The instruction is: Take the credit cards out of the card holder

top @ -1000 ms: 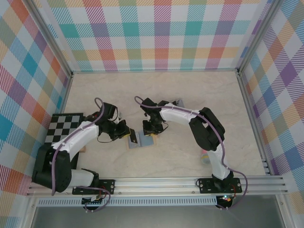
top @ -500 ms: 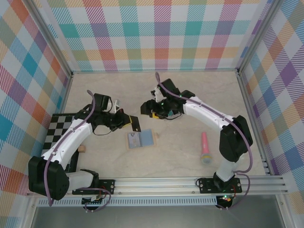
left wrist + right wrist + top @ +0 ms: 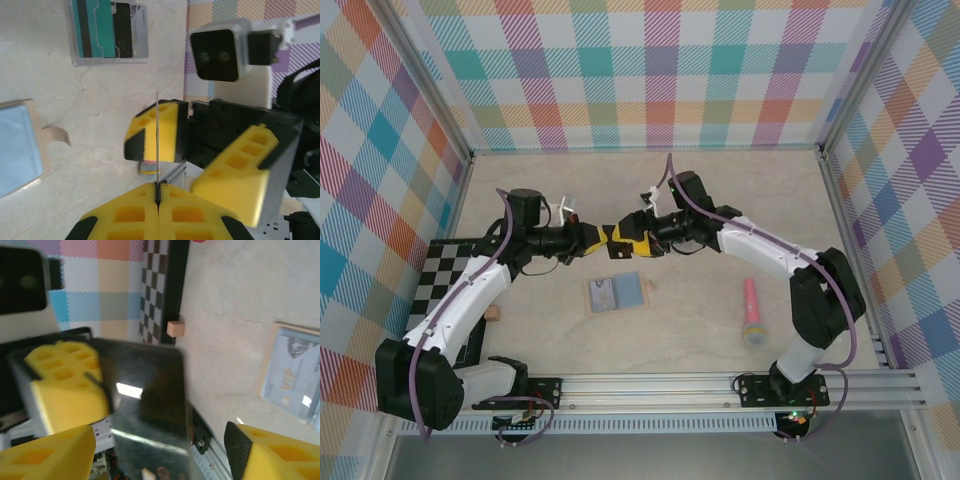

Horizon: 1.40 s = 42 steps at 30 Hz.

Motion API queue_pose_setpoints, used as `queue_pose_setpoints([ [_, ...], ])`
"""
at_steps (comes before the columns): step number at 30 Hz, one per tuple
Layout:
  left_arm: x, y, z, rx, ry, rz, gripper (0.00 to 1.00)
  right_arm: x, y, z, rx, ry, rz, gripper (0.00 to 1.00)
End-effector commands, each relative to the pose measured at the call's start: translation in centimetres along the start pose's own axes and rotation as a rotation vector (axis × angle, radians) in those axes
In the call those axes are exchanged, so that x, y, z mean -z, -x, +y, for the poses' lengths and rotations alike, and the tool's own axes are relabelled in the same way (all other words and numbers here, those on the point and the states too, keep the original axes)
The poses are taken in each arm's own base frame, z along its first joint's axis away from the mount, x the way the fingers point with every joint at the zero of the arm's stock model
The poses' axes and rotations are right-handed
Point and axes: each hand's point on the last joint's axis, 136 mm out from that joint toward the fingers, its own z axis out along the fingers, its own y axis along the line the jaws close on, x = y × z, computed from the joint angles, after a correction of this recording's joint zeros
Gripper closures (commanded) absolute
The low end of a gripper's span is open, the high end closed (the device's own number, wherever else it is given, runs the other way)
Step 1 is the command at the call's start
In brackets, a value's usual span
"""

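Credit card [image 3: 150, 390], dark and glossy with rounded corners, sits pinched between the left fingers [image 3: 125, 215], which press together on 1 edge of it. Seen from the left wrist, it is only a thin line. The right fingers [image 3: 50, 455] are spread, with the card between them; whether they touch it cannot be told. Below both pairs of fingers, the card holder [image 3: 617, 293] lies open on the surface [image 3: 720, 190]. It has a tan rim and light blue lining, with 1 pale card [image 3: 295, 377] marked VIP inside.
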Motion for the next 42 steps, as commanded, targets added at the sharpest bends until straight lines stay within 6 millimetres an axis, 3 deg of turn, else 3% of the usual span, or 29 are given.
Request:
queue_pose_setpoints([
  [1, 0.5, -0.2, -0.5, 0.02, -0.042, -0.002, 1.0, 1.7, -0.7, 3.5, 0.082, 0.098, 0.003, 0.39],
  [4, 0.6, -0.4, -0.5, 0.026, -0.044, -0.005, 1.0, 2.1, -0.7, 3.3, 0.067, 0.088, -0.007, 0.56],
  [15, 0.4, -1.0, 0.3, 0.026, -0.057, 0.001, 1.0, 2.6, -1.2, 3.0, 0.034, 0.065, -0.023, 0.92],
  [16, 0.5, -1.1, 0.4, 0.026, -0.044, 0.001, 0.96, 2.6, -1.3, 2.7, 0.032, 0.052, -0.028, 0.95],
  [18, 0.9, -1.6, 1.4, 0.035, 0.028, 0.003, 0.78, 2.7, -1.3, 2.2, 0.028, 0.02, -0.039, 0.99],
  [22, 2.4, -2.3, 4.0, -0.014, 0.226, 0.001, 0.37, 3.4, -1.0, -0.6, 0.011, -0.157, -0.09, 1.0],
  [25, 3.5, -2.5, 5.7, -0.081, 0.348, -0.006, 0.22, 4.9, -0.6, -3.0, 0.014, -0.342, -0.148, 1.0],
  [30, 5.1, -2.6, 8.4, -0.173, 0.501, -0.031, 0.09, 9.3, 0.6, -6.1, 0.033, -0.683, -0.261, 1.0],
  [34, 5.6, -2.7, 9.5, -0.219, 0.536, -0.067, 0.0, 12.3, 1.4, -6.7, 0.059, -0.844, -0.345, 1.0],
  [42, 6.2, -3.2, 10.7, -0.226, 0.59, -0.059, 0.0, 15.1, 3.6, -7.7, 0.082, -0.979, -0.395, 1.0],
])
